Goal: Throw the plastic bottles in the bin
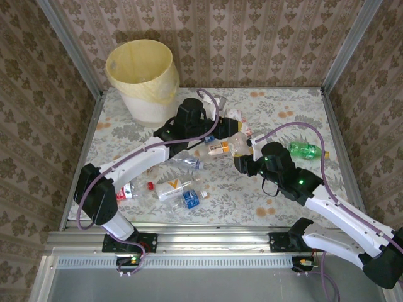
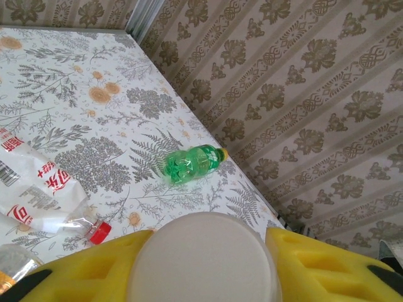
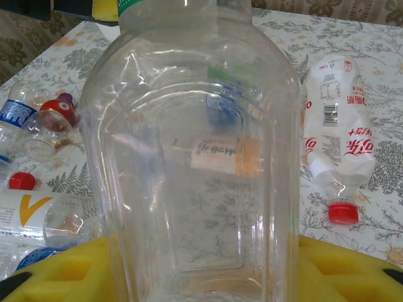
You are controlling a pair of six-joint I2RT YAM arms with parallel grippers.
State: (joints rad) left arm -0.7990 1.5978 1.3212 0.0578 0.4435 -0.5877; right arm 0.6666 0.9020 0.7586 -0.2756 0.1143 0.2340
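The bin, a pale-yellow bucket with a bag liner, stands at the far left of the table. My right gripper is shut on a large clear plastic bottle and holds it tilted. In the top view that gripper is at mid-table. My left gripper has its yellow pads pressed on both sides of the same bottle's white cap. It sits right of the bin. Several more bottles lie loose, among them a green one and a red-and-white one.
An orange-V bottle, a blue-labelled bottle and a red-labelled bottle lie near the front edge between the arms. Patterned walls enclose the table on three sides. The green bottle lies close to the right wall.
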